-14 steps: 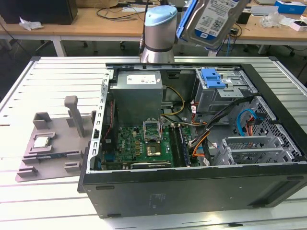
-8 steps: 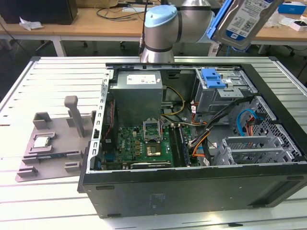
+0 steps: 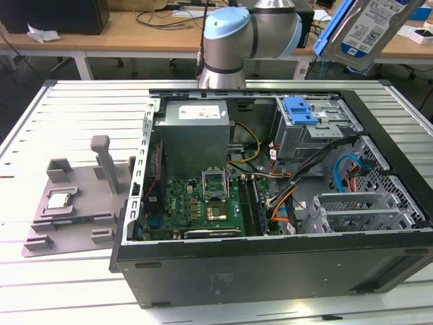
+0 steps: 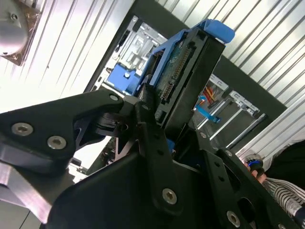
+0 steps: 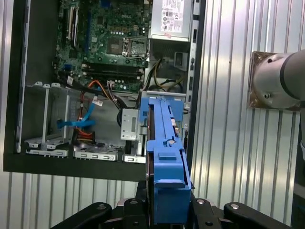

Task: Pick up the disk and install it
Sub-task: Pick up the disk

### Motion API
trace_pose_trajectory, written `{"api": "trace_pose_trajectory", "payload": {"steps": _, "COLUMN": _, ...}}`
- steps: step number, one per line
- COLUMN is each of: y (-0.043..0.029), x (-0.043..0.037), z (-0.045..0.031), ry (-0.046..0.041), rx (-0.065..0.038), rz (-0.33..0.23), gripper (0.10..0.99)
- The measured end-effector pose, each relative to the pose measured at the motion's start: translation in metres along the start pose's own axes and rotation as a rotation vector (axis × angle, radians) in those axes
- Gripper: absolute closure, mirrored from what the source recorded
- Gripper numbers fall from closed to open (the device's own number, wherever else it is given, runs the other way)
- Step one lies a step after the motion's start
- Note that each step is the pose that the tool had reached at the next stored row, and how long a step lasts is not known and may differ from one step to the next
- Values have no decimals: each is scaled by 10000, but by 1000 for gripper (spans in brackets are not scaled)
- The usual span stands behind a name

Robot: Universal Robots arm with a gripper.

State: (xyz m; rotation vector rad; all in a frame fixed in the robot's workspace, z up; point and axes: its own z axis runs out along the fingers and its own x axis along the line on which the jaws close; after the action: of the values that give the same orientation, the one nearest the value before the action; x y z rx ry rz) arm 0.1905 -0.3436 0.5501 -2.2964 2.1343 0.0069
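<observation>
The disk (image 3: 371, 30), a silver hard drive with a blue-and-white label in a blue carrier frame, hangs tilted in the air at the exterior view's upper right, above the open computer case (image 3: 270, 271). In both wrist views my gripper (image 4: 167, 119) (image 5: 167, 207) is shut on the disk (image 4: 183, 81) (image 5: 164, 157), its black fingers (image 4: 143, 107) pressing the two flat sides. Below the disk lies the case's corner with the grey drive cage and its blue latch (image 3: 301, 110).
Inside the case lie a green motherboard (image 3: 203, 203), a grey power supply (image 3: 193, 132), cables and empty drive bays (image 3: 358, 210). A grey fixture (image 3: 74, 223) holding a small silver chip (image 3: 59, 200) rests on the ribbed table at the exterior view's left. The arm's base (image 3: 237, 34) stands behind the case.
</observation>
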Motion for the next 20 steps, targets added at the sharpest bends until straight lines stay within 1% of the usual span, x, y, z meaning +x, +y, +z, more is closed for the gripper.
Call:
{"api": "trace_pose_trajectory", "payload": {"steps": 2, "y": -80, "x": 6, "z": 0, "ry": -1, "rx": 0, "rz": -2, "gripper": 718}}
{"api": "trace_pose_trajectory", "payload": {"steps": 3, "y": -142, "x": 10, "z": 0, "ry": 0, "rx": -1, "rz": 0, "gripper": 718}}
{"api": "trace_pose_trajectory", "payload": {"steps": 4, "y": -248, "x": 18, "z": 0, "ry": 0, "rx": -1, "rz": 0, "gripper": 718}}
{"api": "trace_pose_trajectory", "payload": {"steps": 5, "y": -333, "x": 24, "z": 1, "ry": -1, "rx": -1, "rz": -2, "gripper": 718}}
{"api": "trace_pose_trajectory", "payload": {"steps": 7, "y": -413, "x": 30, "z": 0, "ry": 0, "rx": -1, "rz": 0, "gripper": 718}}
{"api": "trace_pose_trajectory", "payload": {"steps": 9, "y": -537, "x": 39, "z": 1, "ry": -1, "rx": -1, "rz": -1, "gripper": 718}}
{"api": "trace_pose_trajectory", "payload": {"steps": 10, "y": -588, "x": 43, "z": 1, "ry": 0, "rx": -1, "rz": -1, "gripper": 718}}
{"api": "trace_pose_trajectory", "payload": {"steps": 11, "y": -623, "x": 46, "z": 1, "ry": -1, "rx": -1, "rz": 0, "gripper": 718}}
{"api": "trace_pose_trajectory", "payload": {"steps": 12, "y": -680, "x": 50, "z": 1, "ry": 0, "rx": -1, "rz": 0, "gripper": 718}}
{"api": "trace_pose_trajectory", "payload": {"steps": 14, "y": -843, "x": 61, "z": 1, "ry": 0, "rx": -1, "rz": -2, "gripper": 718}}
{"api": "trace_pose_trajectory", "payload": {"steps": 16, "y": -926, "x": 68, "z": 1, "ry": -1, "rx": -1, "rz": 0, "gripper": 718}}
{"api": "trace_pose_trajectory", "payload": {"steps": 17, "y": -1000, "x": 73, "z": 1, "ry": -1, "rx": -1, "rz": -1, "gripper": 718}}
{"api": "trace_pose_trajectory", "payload": {"steps": 18, "y": -1057, "x": 77, "z": 2, "ry": -1, "rx": -2, "rz": -1, "gripper": 718}}
{"api": "trace_pose_trajectory", "payload": {"steps": 19, "y": -1112, "x": 81, "z": 1, "ry": 0, "rx": -1, "rz": 0, "gripper": 718}}
{"api": "trace_pose_trajectory", "payload": {"steps": 20, "y": -1150, "x": 84, "z": 2, "ry": 0, "rx": -2, "rz": -2, "gripper": 718}}
